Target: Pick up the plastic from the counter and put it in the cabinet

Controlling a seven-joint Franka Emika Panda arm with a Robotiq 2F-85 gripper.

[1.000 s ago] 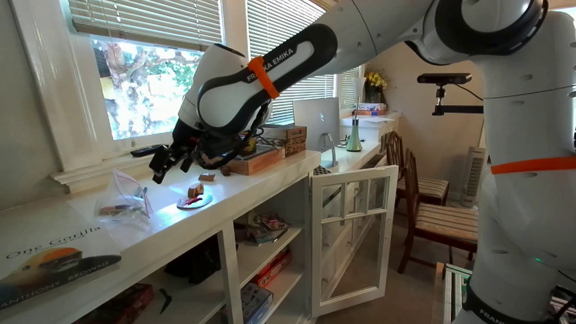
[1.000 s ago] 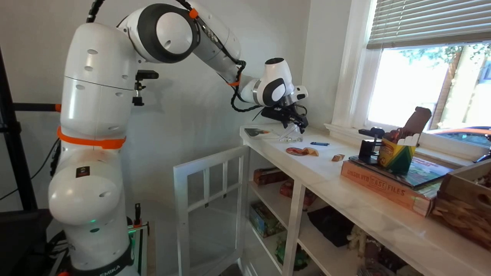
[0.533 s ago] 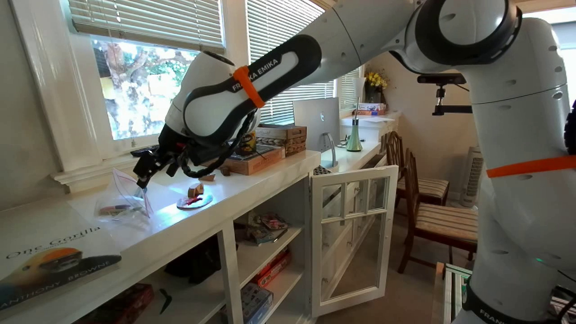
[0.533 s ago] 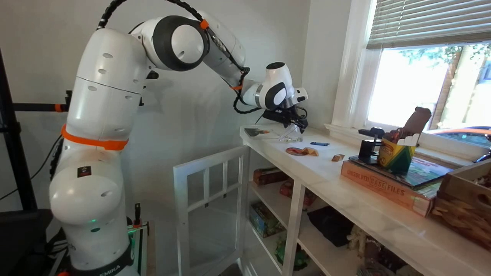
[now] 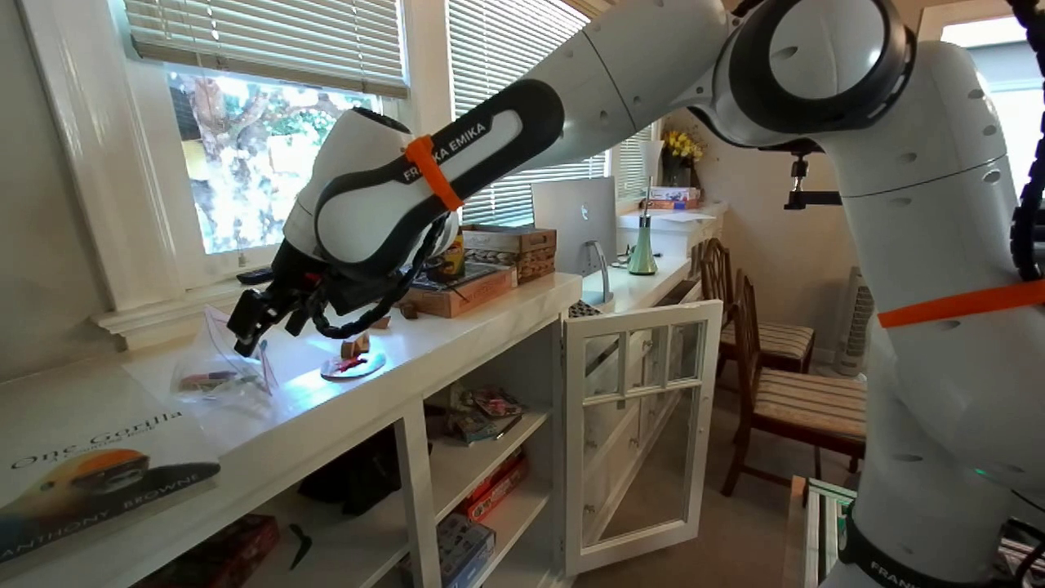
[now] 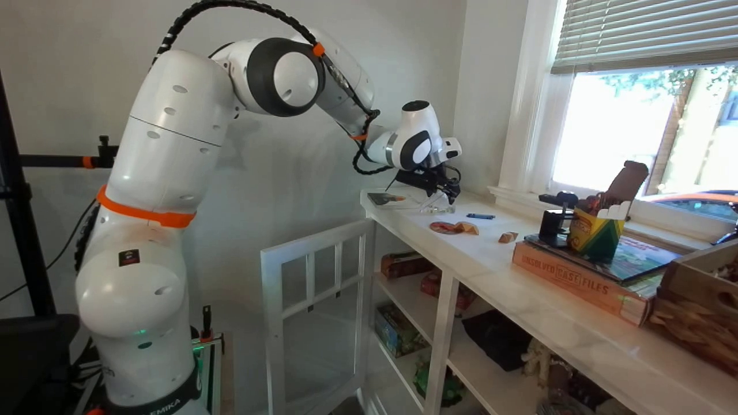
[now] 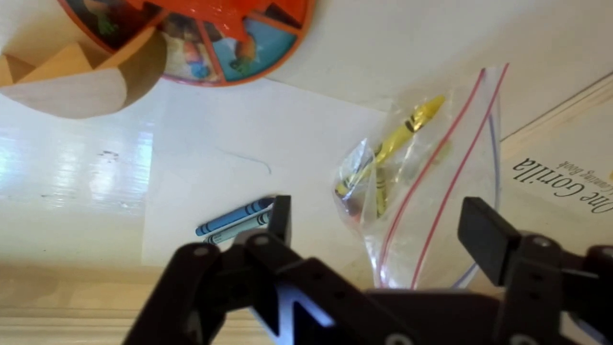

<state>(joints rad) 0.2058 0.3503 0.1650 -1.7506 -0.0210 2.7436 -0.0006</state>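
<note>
The plastic is a clear zip bag with red seal lines and yellow crayons inside. It lies on the white counter [image 6: 507, 271] and shows in the wrist view [image 7: 450, 163] and in an exterior view [image 5: 204, 384]. My gripper [image 7: 383, 225] is open and empty, with the bag's zip side lying below and between its fingers. In both exterior views the gripper [image 5: 269, 331] [image 6: 444, 193] hangs low above the bag, partly covering it. Contact cannot be told. The cabinet under the counter has bare shelf room [image 5: 465, 469], and its glazed door [image 5: 575, 482] stands open.
A round picture disc [image 7: 268, 52] and a wooden piece [image 7: 72, 93] lie beside the bag. A blue crayon [image 7: 230, 218] lies under the left finger. A gorilla book [image 5: 106, 465] lies at the counter's end. A box [image 6: 576, 282] with a crayon carton [image 6: 597, 233] stands farther along.
The arm has reached out and come down, bringing the gripper lower and over the bag. The gripper stays open. The bag, the door and the counter items have not visibly moved.
</note>
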